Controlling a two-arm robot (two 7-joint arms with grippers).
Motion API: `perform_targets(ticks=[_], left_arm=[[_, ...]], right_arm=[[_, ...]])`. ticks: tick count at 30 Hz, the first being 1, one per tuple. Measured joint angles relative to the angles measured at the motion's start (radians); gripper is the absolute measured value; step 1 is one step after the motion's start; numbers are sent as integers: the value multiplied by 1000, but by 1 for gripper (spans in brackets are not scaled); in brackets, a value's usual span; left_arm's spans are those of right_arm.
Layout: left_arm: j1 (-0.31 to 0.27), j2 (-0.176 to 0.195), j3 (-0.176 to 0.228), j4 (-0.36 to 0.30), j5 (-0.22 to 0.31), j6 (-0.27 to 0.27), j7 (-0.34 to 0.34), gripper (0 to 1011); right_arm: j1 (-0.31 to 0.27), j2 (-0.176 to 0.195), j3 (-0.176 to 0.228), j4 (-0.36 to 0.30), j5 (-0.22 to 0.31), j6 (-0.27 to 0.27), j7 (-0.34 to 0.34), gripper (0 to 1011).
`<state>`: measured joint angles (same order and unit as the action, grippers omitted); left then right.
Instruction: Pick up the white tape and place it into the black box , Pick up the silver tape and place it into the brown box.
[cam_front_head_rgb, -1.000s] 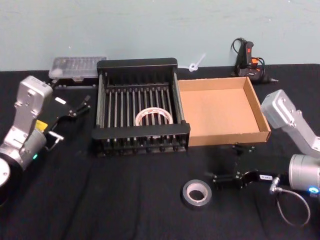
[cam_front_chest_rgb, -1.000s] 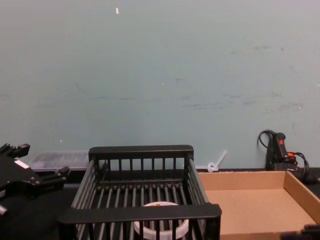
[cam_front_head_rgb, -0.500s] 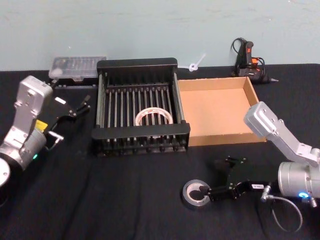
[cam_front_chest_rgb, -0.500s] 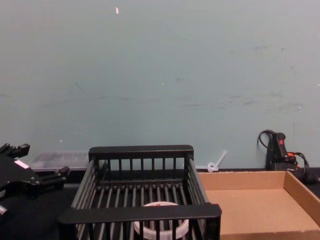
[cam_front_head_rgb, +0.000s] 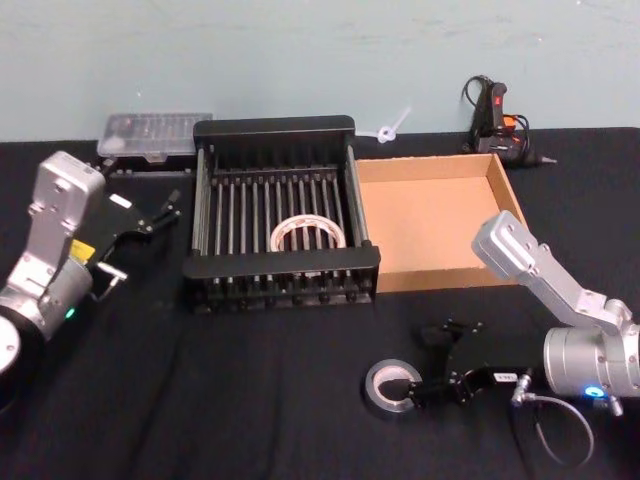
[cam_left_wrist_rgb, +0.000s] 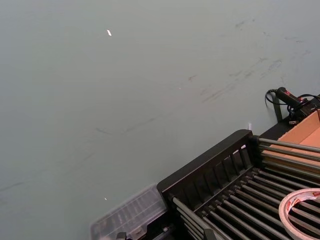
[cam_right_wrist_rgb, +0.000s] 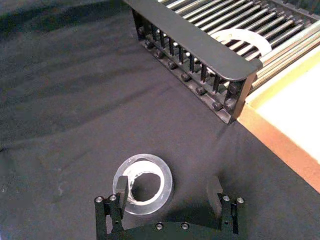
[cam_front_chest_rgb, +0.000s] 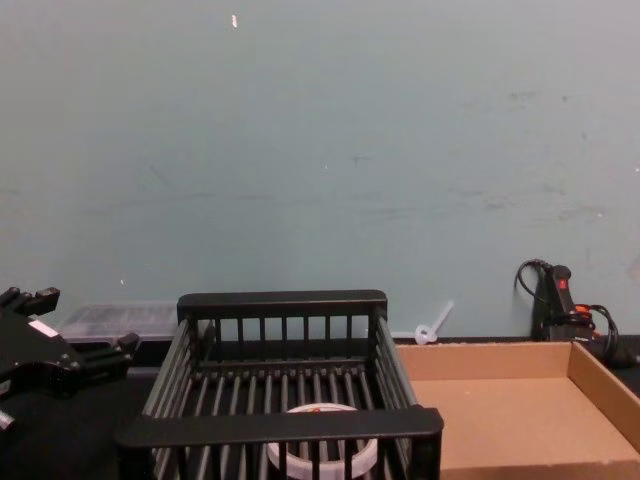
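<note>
- Parking at far left: left gripper (cam_front_head_rgb: 160, 212) sits just off the black box's (cam_front_head_rgb: 285, 128) left wall, fingers are wide open, holding nothing.
- Black box next, well up and to the left of the right gripper; white tape (cam_front_head_rgb: 308, 235) lies flat on its slatted floor, near the front wall. First half of the task looks done.
- Silver tape (cam_front_head_rgb: 392, 385) lies flat on the cloth, hole facing up, just left of the right gripper (cam_right_wrist_rgb: 170, 192).
- Right gripper is open and low over the roll. In the wrist view one finger sits over the roll's left rim and the other stands clear outside the roll, so most of the ring is between them. Can't tell if either finger touches yet.
- Right arm is clearly the nearer one; a close on the wall seems the next move.
- Brown box (cam_front_head_rgb: 513, 205) is up and slightly right of the gripper, nothing in it.
- No readable labels or writing anywhere.
</note>
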<state>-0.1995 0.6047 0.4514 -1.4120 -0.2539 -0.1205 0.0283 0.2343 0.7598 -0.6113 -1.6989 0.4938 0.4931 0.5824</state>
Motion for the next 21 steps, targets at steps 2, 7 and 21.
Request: perform_targets(ticks=[2,7,21], left_arm=[[0,0,0,0,0,0,0,1002],[0,0,0,0,0,0,0,1001],[0,0,0,0,0,0,0,1001]], right_arm=[[3,0,-4,3,0,2,2,1000],[11,-5,-12,13,1,5,5,1000],[26,-26,-26,43,4,4,-2,1000]])
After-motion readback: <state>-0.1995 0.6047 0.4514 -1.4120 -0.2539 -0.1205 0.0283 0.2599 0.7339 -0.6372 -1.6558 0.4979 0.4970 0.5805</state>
